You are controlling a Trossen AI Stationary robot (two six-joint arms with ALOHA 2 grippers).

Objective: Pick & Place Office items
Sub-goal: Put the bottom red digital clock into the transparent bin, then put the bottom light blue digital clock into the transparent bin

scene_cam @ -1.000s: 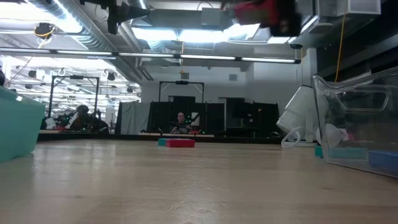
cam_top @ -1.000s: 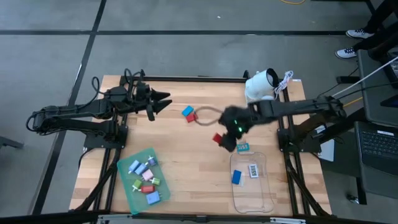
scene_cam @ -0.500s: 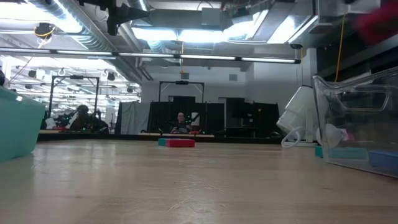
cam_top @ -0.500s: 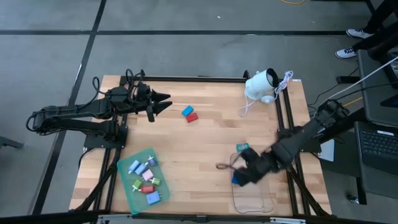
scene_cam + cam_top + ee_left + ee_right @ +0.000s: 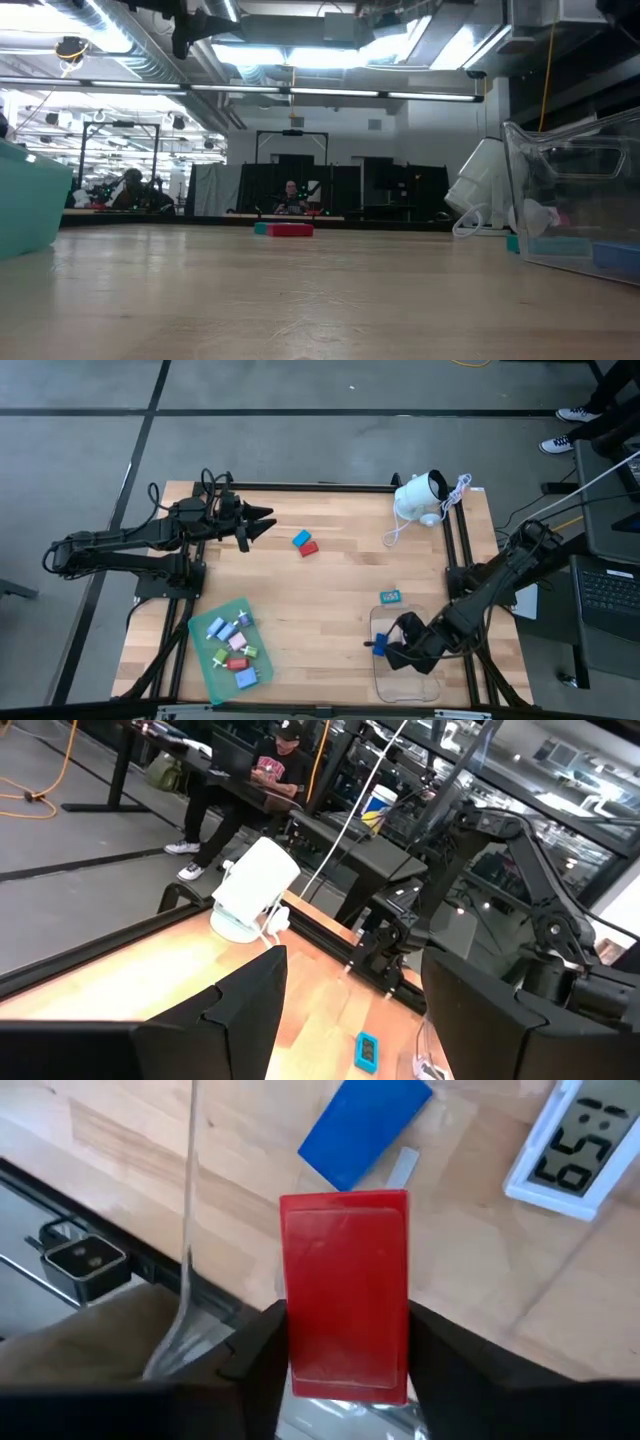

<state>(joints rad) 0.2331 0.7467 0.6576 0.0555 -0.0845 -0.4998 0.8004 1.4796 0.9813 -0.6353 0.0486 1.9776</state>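
Over the clear plastic tray, the right tool clamps a smooth red rectangular piece; the left tool, fingers parted, hovers above the pale wood-plank worktop.

Grey concrete floor surrounds the table; ceiling strip lights glow overhead.
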